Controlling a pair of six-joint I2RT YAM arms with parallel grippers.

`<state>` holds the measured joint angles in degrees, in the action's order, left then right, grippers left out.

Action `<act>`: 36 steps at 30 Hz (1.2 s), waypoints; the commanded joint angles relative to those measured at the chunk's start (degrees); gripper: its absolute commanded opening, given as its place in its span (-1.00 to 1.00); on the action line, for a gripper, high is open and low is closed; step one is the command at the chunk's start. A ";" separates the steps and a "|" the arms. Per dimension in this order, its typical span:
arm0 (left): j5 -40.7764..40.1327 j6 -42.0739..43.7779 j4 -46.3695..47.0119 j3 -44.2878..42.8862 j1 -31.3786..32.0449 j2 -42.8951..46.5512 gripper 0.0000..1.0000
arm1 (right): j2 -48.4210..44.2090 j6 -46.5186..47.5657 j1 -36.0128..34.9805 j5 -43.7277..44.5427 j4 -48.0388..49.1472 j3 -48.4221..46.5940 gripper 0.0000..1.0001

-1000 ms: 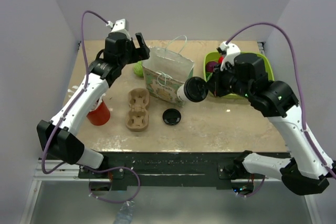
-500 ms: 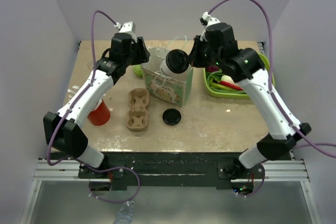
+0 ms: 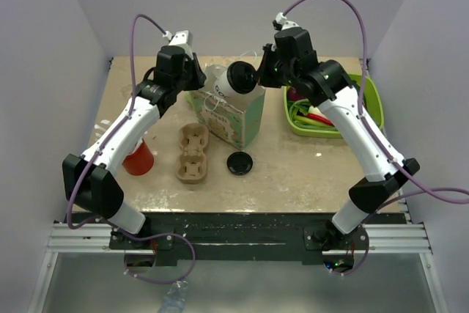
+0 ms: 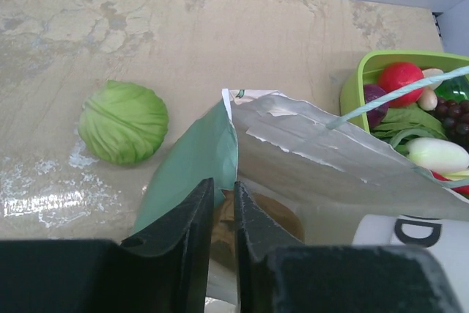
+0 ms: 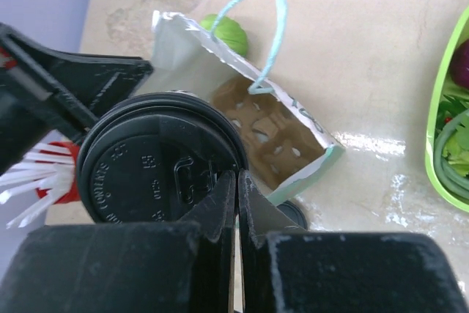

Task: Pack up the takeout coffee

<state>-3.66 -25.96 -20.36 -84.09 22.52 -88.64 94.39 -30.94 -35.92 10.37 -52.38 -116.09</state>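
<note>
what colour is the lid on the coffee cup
The lid is black, clearest in the right wrist view.

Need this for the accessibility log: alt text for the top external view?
The right gripper holds the lidded takeout coffee tilted above the open paper bag, whose left rim the left gripper pinches. On the table sit a cardboard cup carrier, a loose black lid, a red cup and a green tray of vegetables.
</note>
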 commanded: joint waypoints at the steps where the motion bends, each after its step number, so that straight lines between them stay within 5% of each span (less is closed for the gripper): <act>1: -0.99 0.64 1.47 -0.54 -0.29 -0.13 -0.62 | -6.67 -0.70 0.06 -2.99 5.53 -0.01 -1.00; 5: -1.44 0.47 1.20 -0.46 -0.29 0.22 -1.00 | -8.87 -0.26 0.15 -3.69 5.80 0.60 -1.00; 24: -3.55 -15.96 -3.81 2.62 1.65 5.58 -1.00 | 2.72 2.02 -1.08 3.15 1.93 -3.79 -1.00; 33: -5.65 -16.06 -3.90 2.62 1.56 6.02 -1.00 | 10.02 1.59 -3.98 7.55 1.05 -8.88 -1.00; 36: -5.39 -14.48 -3.11 1.74 1.47 6.11 -0.65 | 12.83 1.06 -4.68 9.14 0.96 -13.00 -1.00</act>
<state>-7.81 -41.19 -24.99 -81.36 24.08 -84.31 105.45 -29.39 -39.51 15.35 -52.14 -122.91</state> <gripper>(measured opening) 0.106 0.011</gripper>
